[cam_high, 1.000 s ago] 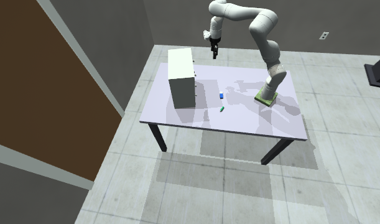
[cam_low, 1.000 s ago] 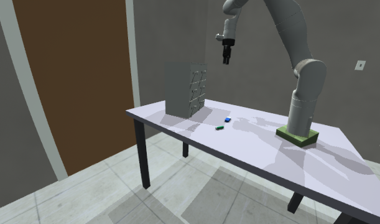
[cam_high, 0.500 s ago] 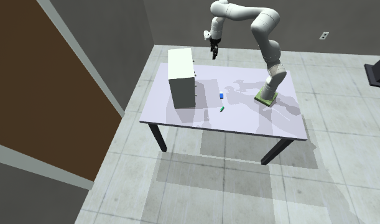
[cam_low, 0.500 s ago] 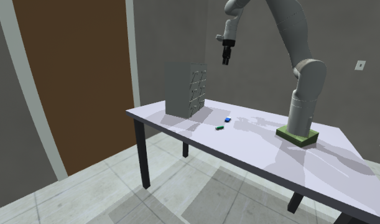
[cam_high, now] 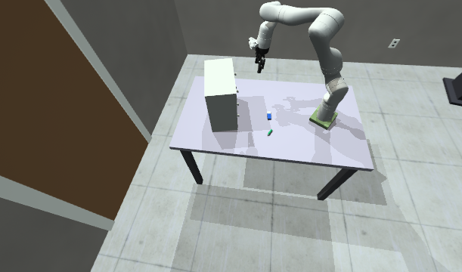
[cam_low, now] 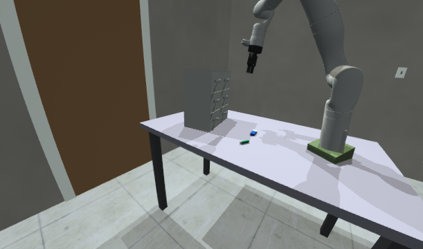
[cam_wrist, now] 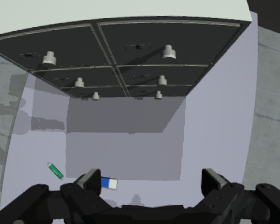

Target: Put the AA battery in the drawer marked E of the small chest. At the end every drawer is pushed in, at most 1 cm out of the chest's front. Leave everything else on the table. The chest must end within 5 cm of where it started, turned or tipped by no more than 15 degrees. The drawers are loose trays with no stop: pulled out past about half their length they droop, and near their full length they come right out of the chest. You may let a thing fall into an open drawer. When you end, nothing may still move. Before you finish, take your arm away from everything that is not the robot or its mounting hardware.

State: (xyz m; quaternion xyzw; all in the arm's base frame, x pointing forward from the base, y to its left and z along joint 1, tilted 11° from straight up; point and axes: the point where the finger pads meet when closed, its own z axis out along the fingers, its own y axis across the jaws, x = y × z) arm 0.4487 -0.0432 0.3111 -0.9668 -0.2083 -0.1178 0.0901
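On the table (cam_high: 291, 151) (cam_low: 253, 159) (cam_wrist: 216, 145), before the chest (cam_high: 220, 77) (cam_low: 197, 98) (cam_wrist: 121, 10) and apart from its drawer fronts, lie a block (cam_high: 269, 115) (cam_low: 253, 133) (cam_wrist: 109, 183) and, to its left as one faces the chest, a battery (cam_high: 270, 132) (cam_low: 244, 142) (cam_wrist: 55, 171), with the arm's base (cam_high: 314, 120) (cam_low: 347, 154) farther out.

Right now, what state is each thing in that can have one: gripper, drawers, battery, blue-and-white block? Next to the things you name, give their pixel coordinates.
Black two-finger gripper (cam_high: 259, 71) (cam_low: 249, 72) (cam_wrist: 151, 180): open, above the table, holding nothing.
Pale grey chest (cam_high: 221, 109) (cam_low: 197, 98) (cam_wrist: 126, 11): upright; its six drawers look pushed in.
Green cylindrical battery (cam_high: 270, 132) (cam_low: 244, 142) (cam_wrist: 55, 171): lying on its side on the table.
Small blue-and-white block (cam_high: 269, 115) (cam_low: 253, 133) (cam_wrist: 109, 183): lying on the table.
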